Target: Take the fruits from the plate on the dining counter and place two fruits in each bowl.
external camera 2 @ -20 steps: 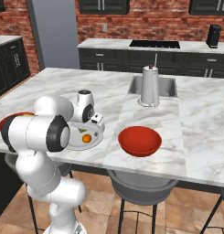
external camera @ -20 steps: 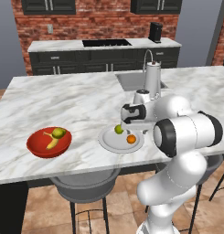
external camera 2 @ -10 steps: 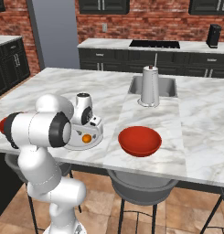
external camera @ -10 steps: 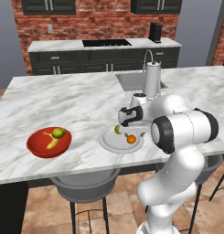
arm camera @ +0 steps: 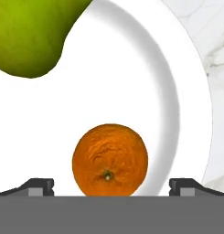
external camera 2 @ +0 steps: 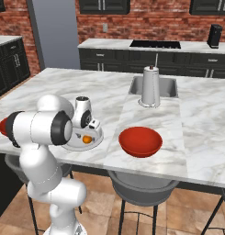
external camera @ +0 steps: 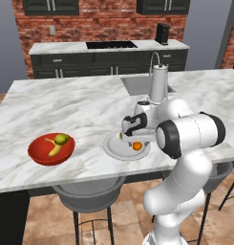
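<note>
Claw (arm camera: 111,186) tips stand wide with nothing between them yet, and the orange (arm camera: 109,159) sits dead centre in that gap — you are lined up straight over it on the plate (arm camera: 177,91). Round fruit, so no long axis to match. A green pear (arm camera: 31,32) lies further along the plate, well apart. The empty red bowl (external camera 2: 140,141) waits beside the plate on the surface (external camera 2: 196,119).

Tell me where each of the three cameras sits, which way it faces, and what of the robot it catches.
Left base view: behind the arm, left; faces the dining counter; arm at lower right.
Right base view: behind, right; same counter; arm at lower left.
Hand view: on the hand, looking down at the orange between open pincer tips.
All share the plate.
</note>
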Tool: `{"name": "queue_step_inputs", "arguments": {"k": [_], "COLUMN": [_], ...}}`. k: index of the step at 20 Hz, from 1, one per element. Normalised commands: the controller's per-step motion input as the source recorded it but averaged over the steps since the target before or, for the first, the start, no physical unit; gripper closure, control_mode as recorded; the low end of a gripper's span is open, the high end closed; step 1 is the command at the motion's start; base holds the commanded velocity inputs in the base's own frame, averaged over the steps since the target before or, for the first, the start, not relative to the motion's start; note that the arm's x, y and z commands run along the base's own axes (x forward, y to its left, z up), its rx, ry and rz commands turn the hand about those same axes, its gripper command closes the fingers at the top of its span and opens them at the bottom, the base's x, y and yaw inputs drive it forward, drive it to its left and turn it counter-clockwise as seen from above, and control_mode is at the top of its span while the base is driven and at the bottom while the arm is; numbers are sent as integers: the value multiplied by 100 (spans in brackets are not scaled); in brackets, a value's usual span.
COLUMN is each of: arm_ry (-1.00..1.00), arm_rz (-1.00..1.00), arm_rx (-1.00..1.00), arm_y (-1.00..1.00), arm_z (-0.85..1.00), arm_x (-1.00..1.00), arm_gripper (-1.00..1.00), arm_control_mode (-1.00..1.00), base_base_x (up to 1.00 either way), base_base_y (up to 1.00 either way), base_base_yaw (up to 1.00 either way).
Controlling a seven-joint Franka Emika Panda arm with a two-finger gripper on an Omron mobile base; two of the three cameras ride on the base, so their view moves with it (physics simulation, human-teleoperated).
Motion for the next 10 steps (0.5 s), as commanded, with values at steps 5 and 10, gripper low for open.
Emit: {"name": "queue_step_inputs", "arguments": {"k": [5, 10], "arm_ry": [0, -1], "arm_rz": [0, 0], "arm_rx": [0, 0], "arm_y": [0, 0], "arm_z": [-16, -12], "arm_x": [0, 1], "arm_gripper": [-100, -100], "arm_control_mode": [-100, -100], "base_base_x": [0, 0], "base_base_y": [0, 0], "base_base_yaw": [0, 0]}}
